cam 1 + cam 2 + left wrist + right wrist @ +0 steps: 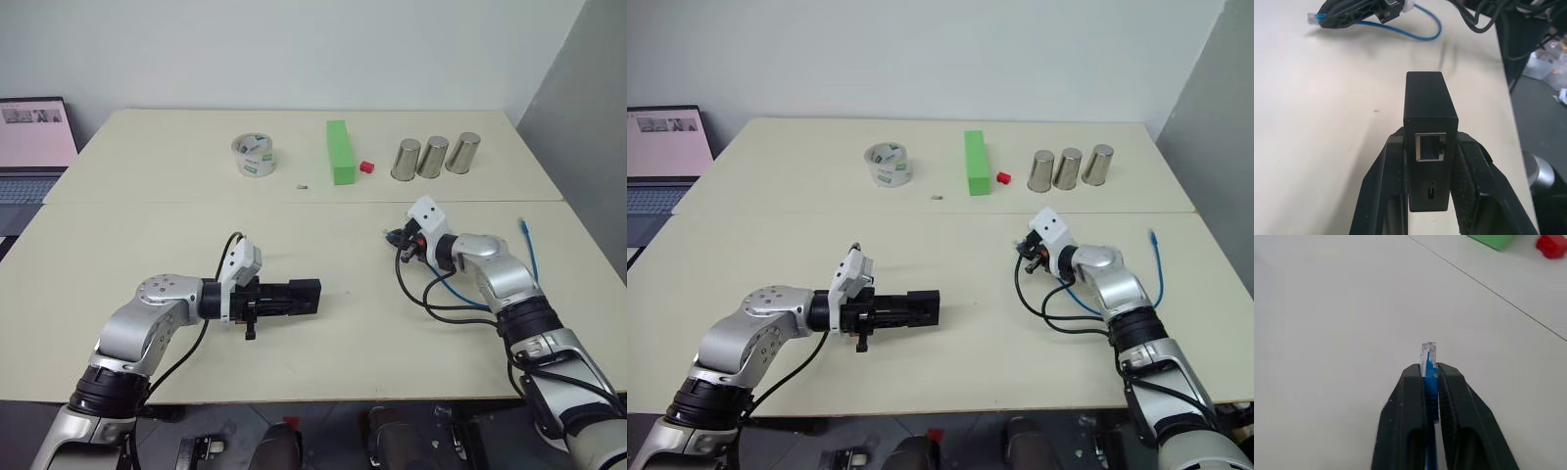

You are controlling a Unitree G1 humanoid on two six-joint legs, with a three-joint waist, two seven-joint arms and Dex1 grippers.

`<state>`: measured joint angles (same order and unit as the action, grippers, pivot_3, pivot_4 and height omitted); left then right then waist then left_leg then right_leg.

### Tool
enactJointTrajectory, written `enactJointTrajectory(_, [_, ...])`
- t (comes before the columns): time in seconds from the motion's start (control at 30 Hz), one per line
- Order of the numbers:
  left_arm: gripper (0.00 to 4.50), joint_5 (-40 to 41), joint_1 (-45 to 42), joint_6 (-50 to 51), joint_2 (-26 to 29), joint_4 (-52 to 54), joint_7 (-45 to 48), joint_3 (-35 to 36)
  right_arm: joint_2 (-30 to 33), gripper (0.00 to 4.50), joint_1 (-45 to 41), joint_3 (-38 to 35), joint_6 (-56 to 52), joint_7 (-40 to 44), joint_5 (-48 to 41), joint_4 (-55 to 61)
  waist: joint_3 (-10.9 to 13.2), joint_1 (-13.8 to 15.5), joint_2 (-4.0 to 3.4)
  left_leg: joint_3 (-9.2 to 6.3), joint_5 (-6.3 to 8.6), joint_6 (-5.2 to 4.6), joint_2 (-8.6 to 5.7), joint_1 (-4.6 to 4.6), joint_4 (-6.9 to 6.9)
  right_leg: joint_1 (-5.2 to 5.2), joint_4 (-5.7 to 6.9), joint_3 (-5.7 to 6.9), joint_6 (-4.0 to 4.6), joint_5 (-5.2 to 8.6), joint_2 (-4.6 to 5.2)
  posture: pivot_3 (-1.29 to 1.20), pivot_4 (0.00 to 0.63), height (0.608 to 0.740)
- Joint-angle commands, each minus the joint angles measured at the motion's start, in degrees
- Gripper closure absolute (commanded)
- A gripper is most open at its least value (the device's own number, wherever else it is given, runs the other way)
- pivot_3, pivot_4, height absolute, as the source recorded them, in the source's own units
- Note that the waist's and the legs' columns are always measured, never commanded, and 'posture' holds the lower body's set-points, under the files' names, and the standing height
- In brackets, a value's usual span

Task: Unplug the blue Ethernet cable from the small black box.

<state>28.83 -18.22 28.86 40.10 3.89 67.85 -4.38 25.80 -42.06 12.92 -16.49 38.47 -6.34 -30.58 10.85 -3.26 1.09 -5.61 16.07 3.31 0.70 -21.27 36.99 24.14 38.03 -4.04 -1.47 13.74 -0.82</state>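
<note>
The left gripper (1431,196) clamps the small matte-black rectangular box (1429,122) mid-worktop, its port empty; the right gripper (1429,377) pinches the thin bright-blue Ethernet cable (1428,363) by its clear plug, pulled well apart.

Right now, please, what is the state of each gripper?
Left gripper: closed on the small black box, its port empty.
Right gripper: closed on the plug end of the blue cable.

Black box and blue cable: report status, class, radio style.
Left hand shut on box, port empty. Right hand pinching cable plug, clear of box. Nothing between them.
</note>
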Motion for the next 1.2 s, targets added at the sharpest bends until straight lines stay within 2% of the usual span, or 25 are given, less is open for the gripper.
enactJointTrajectory(0.03, [3.73, -2.38, -0.36, -4.39, -1.37, -0.84, -4.00, 2.67, 0.86, 2.99, 0.33, -2.13, 0.89, 3.05, -0.45, 2.69, 0.00, 0.06, 0.00, -0.02, 0.00, 0.01, 0.00, -0.11, 0.01, 0.07, -0.01, 0.03, 0.00, -0.01, 0.01, 0.00, 0.150, 0.740])
enactJointTrajectory(0.2, [3.73, -7.30, -3.00, -8.52, -6.38, -6.65, -17.23, 6.09, 4.56, 1.78, 3.30, -3.74, -3.24, 8.66, -2.56, 13.54, 0.00, 0.38, -0.01, -0.08, 0.00, 0.00, -0.03, -0.16, 0.02, 0.09, -0.03, 0.09, 0.00, -0.01, 0.07, 0.00, 0.150, 0.740])
enactJointTrajectory(0.3, [3.73, -13.14, -5.51, -16.99, -10.21, -12.90, -27.63, 8.24, 5.71, 1.16, 5.39, -5.05, -7.68, 12.44, -7.24, 23.38, 0.00, 0.64, -0.05, -0.15, 0.00, 0.00, -0.03, -0.16, 0.09, 0.05, -0.03, 0.15, -0.01, -0.01, 0.06, 0.00, 0.150, 0.740])
enactJointTrajectory(0.4, [3.73, -17.11, -8.00, -26.95, -14.05, -21.17, -37.23, 11.25, 4.16, 0.44, 6.51, -6.29, -13.19, 12.99, -12.69, 33.19, -0.01, 0.60, -0.03, -0.19, 0.00, 0.00, -0.01, -0.13, 0.11, 0.02, -0.01, 0.17, -0.02, -0.02, 0.04, 0.00, 0.150, 0.740])
enactJointTrajectory(0.53, [3.73, -18.08, -11.27, -34.42, -17.75, -32.58, -43.92, 14.15, 1.11, 0.44, 6.45, -5.05, -15.46, 9.20, -12.08, 37.84, -0.02, 0.61, -0.01, -0.21, -0.01, 0.01, 0.00, -0.07, 0.13, -0.02, 0.06, 0.18, -0.03, -0.04, 0.05, 0.00, 0.150, 0.740])
enactJointTrajectory(0.73, [3.73, -20.41, -15.53, -42.08, -19.56, -47.73, -48.99, 14.84, -1.31, 0.44, 7.14, -3.55, -16.30, 7.15, -11.02, 39.56, -0.02, 1.29, -0.01, -0.22, -0.01, 0.02, -0.11, -0.17, 0.22, -0.01, 0.01, 0.21, -0.12, -0.10, 0.12, 0.00, 0.150, 0.740])
enactJointTrajectory(0.8, [3.03, -20.72, -16.01, -43.81, -19.86, -50.80, -49.04, 14.64, -1.53, 0.40, 7.70, -3.11, -16.34, 6.90, -10.68, 40.03, -0.03, 1.43, 0.01, -0.23, -0.01, 0.02, -0.14, -0.18, 0.22, -0.02, 0.01, 0.23, -0.13, -0.10, 0.14, 0.00, 0.150, 0.740])
enactJointTrajectory(1.0, [1.89, -19.54, -14.65, -45.55, -19.93, -52.78, -46.06, 14.82, -0.96, 0.40, 9.61, -2.39, -17.05, 6.74, -10.61, 42.01, -0.04, 1.41, 0.00, -0.27, -0.01, 0.02, -0.13, -0.17, 0.20, -0.02, 0.03, 0.27, -0.13, -0.10, 0.15, 0.00, 0.150, 0.740])
enactJointTrajectory(1.1, [1.24, -19.01, -12.52, -43.39, -19.62, -50.10, -45.78, 15.34, -0.81, 0.40, 10.33, -2.40, -17.70, 6.36, -10.79, 43.12, -0.05, 1.25, -0.01, -0.27, -0.01, 0.02, -0.13, -0.15, 0.20, -0.02, 0.06, 0.26, -0.13, -0.10, 0.14, 0.00, 0.150, 0.740])
enactJointTrajectory(1.2, [0.67, -18.89, -7.99, -37.88, -18.59, -41.31, -45.76, 15.21, -0.54, 0.40, 11.23, -2.83, -18.38, 5.77, -10.90, 44.24, -0.07, 0.90, -0.01, -0.25, -0.01, 0.02, -0.12, -0.08, 0.19, -0.06, 0.08, 0.25, -0.13, -0.10, 0.14, 0.00, 0.150, 0.740])
